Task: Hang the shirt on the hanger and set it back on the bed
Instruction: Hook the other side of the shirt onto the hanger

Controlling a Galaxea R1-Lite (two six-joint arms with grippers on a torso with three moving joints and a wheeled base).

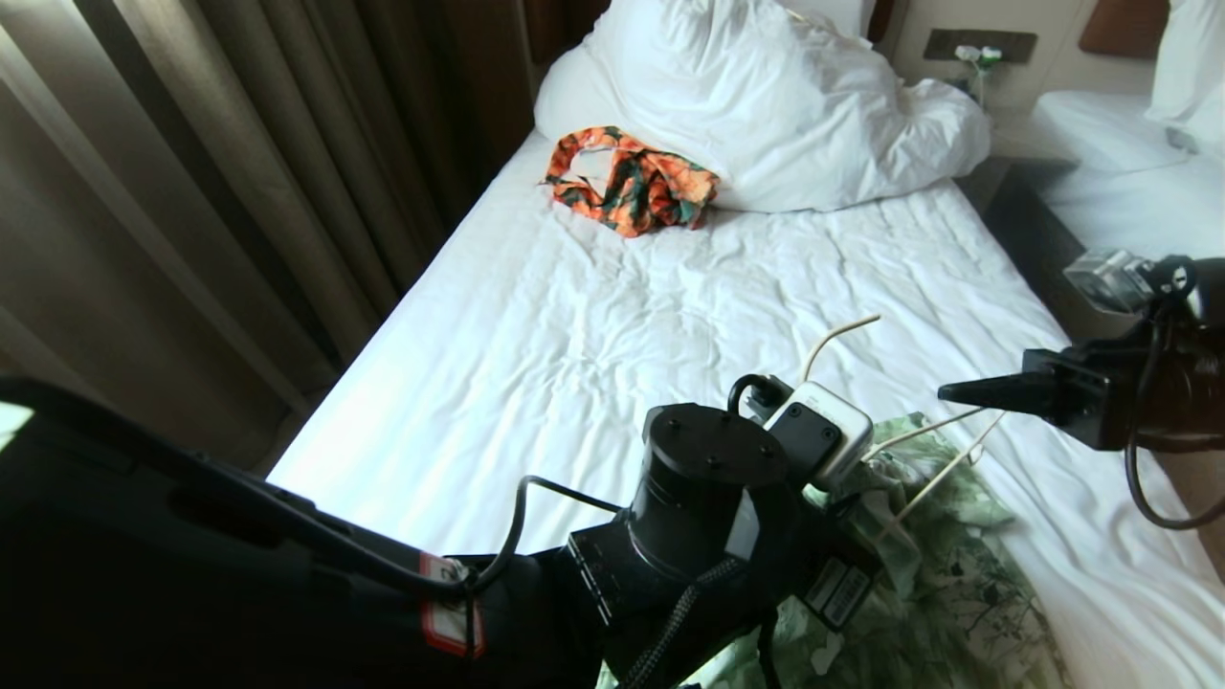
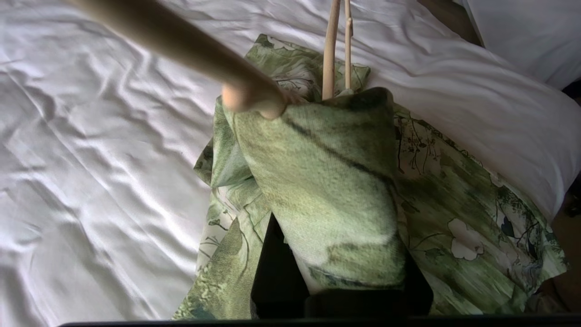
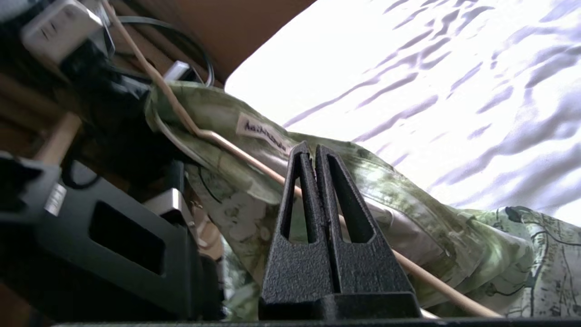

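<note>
The light green flowered shirt [image 1: 943, 584] lies bunched at the near right of the bed [image 1: 574, 335]. The cream hanger [image 1: 933, 428] rises out of it, hook [image 1: 842, 330] upward. My left gripper [image 2: 324, 150] is shut on a fold of the shirt [image 2: 327, 181], which drapes over its fingers and hides their tips. The hanger's thin bars [image 2: 331, 50] stand just beyond. My right gripper [image 1: 947, 390] hovers to the right of the hanger, shut and empty. In the right wrist view its fingertips [image 3: 313, 147] sit in front of the hanger rod [image 3: 240, 156] and the shirt's labelled collar [image 3: 263, 134].
An orange-and-dark-green garment [image 1: 632, 182] lies by the big white pillow [image 1: 766, 105] at the head of the bed. Curtains [image 1: 191, 211] hang along the left side. A dark gap [image 1: 1029, 220] separates a narrower white bed [image 1: 1129, 182] on the right.
</note>
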